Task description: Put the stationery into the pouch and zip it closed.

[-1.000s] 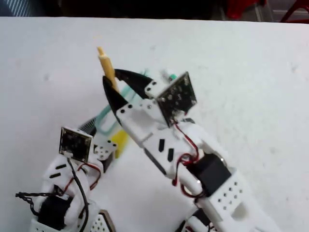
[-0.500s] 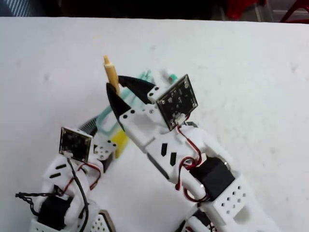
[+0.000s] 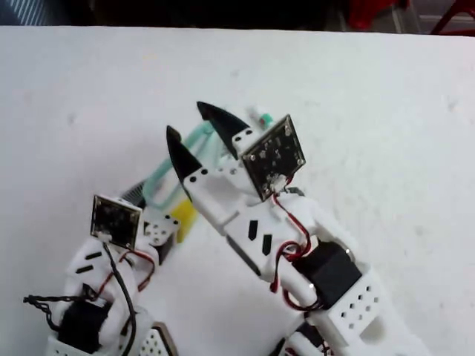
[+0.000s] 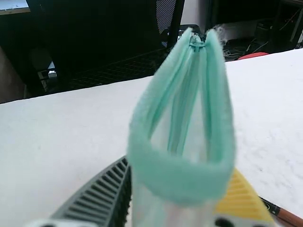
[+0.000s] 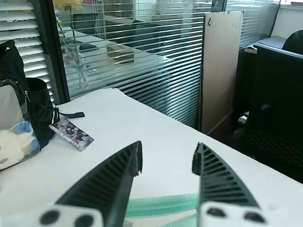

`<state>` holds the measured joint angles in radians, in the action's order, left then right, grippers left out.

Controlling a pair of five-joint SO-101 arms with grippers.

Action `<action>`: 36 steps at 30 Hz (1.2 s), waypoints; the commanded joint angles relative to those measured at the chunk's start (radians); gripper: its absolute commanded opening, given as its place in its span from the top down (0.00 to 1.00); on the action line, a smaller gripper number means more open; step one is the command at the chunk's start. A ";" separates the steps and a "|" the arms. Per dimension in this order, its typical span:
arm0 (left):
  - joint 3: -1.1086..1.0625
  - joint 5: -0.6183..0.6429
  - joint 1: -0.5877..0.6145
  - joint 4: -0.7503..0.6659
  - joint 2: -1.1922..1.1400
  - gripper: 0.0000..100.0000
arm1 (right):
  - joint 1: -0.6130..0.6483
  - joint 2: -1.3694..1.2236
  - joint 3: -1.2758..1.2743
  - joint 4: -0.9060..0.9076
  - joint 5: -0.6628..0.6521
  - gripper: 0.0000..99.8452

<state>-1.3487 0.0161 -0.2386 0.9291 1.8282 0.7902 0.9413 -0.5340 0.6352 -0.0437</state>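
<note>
The pouch is clear with a teal zip rim and stands on the white table, mouth open toward the right arm. My left gripper is shut on its near end; in the left wrist view the pouch sits between the grey finger and the yellow finger. My right gripper hangs open just above the pouch mouth, empty. In the right wrist view the right gripper has its black fingers spread, with the teal zip below them. A brown pencil lies beside the pouch.
A small green-tipped thing lies on the table just beyond the right arm's camera board. The table's far edge runs along the top of the high view. A dark bag stands at the table's end.
The right gripper held a yellow stick over the pouch, lowered it, then opened. The stick is no longer in sight. The left arm has kept still.
</note>
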 commanded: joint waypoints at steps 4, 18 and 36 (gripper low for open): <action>0.006 0.009 0.007 -0.012 0.001 0.76 | 0.002 0.030 0.011 0.004 0.008 0.83; 0.006 0.009 0.007 -0.014 0.001 0.76 | -0.097 0.022 0.224 0.120 -0.124 0.83; 0.006 0.009 0.007 -0.012 0.001 0.76 | -0.289 0.030 0.302 0.277 -0.133 0.83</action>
<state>-1.3487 0.0161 -0.2371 0.9291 1.8282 0.5340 0.9536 -0.2700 0.9007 -0.1619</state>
